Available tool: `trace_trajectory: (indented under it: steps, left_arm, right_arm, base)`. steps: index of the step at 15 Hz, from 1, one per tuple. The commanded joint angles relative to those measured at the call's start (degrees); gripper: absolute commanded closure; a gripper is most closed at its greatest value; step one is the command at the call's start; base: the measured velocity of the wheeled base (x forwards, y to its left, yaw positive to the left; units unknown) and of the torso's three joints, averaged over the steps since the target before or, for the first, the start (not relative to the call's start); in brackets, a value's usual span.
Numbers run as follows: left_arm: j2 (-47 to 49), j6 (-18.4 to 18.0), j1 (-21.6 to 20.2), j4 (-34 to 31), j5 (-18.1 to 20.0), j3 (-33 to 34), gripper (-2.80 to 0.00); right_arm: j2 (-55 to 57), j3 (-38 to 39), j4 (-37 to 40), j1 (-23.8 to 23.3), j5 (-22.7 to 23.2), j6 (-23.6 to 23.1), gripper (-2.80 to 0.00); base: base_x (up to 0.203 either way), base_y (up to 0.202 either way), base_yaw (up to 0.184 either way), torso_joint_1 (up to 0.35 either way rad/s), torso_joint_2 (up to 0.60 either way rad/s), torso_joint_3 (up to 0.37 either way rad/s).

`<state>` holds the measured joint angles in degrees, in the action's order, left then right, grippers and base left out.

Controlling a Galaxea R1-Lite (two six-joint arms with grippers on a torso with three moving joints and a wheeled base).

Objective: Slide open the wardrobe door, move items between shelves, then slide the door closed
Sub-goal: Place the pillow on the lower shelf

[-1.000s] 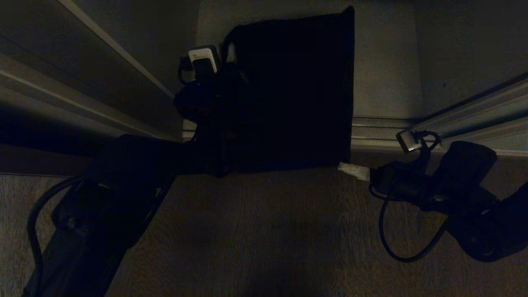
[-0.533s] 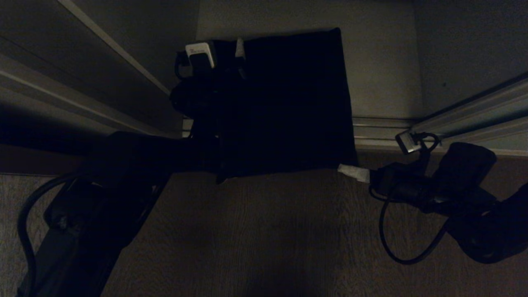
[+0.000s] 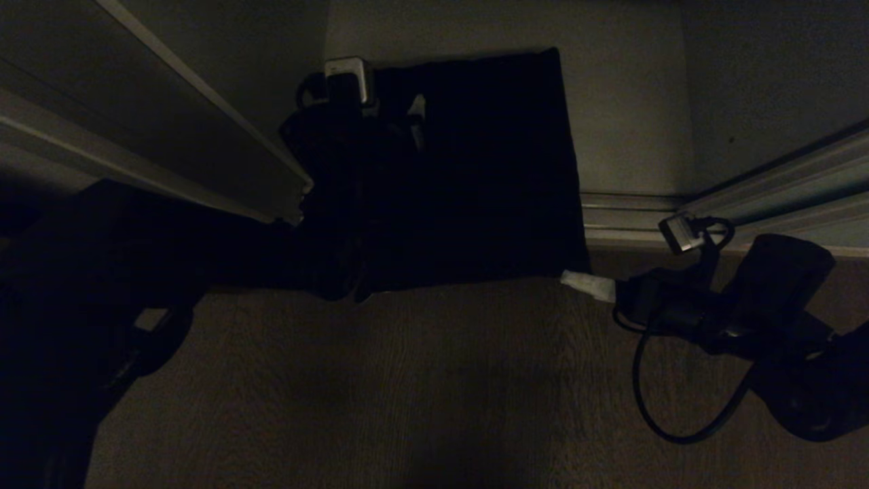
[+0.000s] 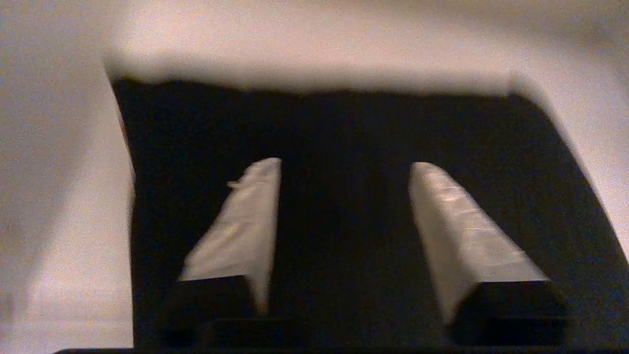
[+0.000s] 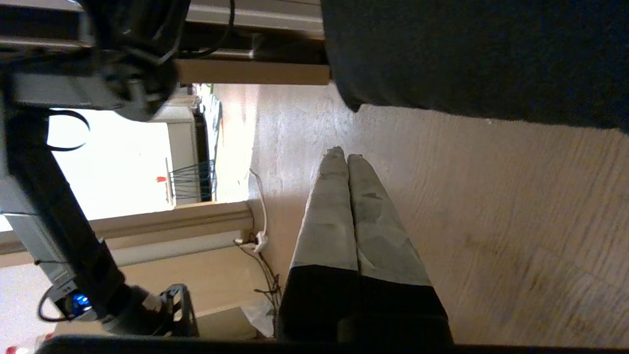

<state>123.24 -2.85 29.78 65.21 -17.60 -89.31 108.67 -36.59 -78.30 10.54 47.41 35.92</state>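
The black garment (image 3: 475,170) is seen lying flat on the off-white shelf (image 3: 631,122), and it is taken here as the landmark for everything else. Its near edge hangs slightly past the shelf's front lip, over the wooden floor (image 3: 407,394).

The left gripper (image 4: 344,231) is poised above the garment, over its left part. In the left wrist view the two pale fingers (image 4: 241,231) are spread apart with only dark cloth showing between them, and nothing is pinched. That gap reads as a release: the garment appears to have been set down on this shelf, and the jaws are held wide so the cloth is not dragged along when the arm is drawn away. Whether the fingertips touch the fabric cannot be told.

The right gripper (image 3: 587,285) is parked just beside the garment's near right corner, outside the wardrobe. Its jaws are pressed together on nothing, as the right wrist view shows.

The sliding wardrobe door (image 3: 142,129) is seen to the garment's left, pushed aside, so the opening is left free for the arm. By this reckoning, closing it is not yet done.
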Motion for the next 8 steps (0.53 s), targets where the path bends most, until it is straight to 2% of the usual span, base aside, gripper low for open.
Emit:
trace_trajectory:
  steps: [1, 3, 6, 8]
  left_arm:
    - [-8.65, 4.79, 1.15, -9.3, 0.16, 6.96, 0.0]
    - [-14.17, 9.14, 1.41, -19.75, 2.1, 12.98, 0.0]
    - [-21.36, 15.92, 1.18, -38.71, 10.39, 17.76, 0.0]
    - [-23.17, 18.49, 0.77, -51.24, 15.8, 18.32, 0.0]
  right_arm:
    - [-0.92, 0.69, -0.45, -0.05, 0.88, 0.2, 0.0]
    - [-0.66, 1.16, -1.49, 0.0, 1.1, 0.2, 0.0]
    - [0.22, 1.05, -2.82, -0.05, 1.01, 0.38, 0.0]
    - [-0.02, 1.08, -2.83, -0.04, 0.98, 0.38, 0.0]
  base:
    - [0.0, 0.0, 0.0, 0.0, 0.0, 0.0]
    - [0.0, 0.0, 0.0, 0.0, 0.0, 0.0]
    - [0.0, 0.0, 0.0, 0.0, 0.0, 0.0]
    - [0.0, 0.0, 0.0, 0.0, 0.0, 0.0]
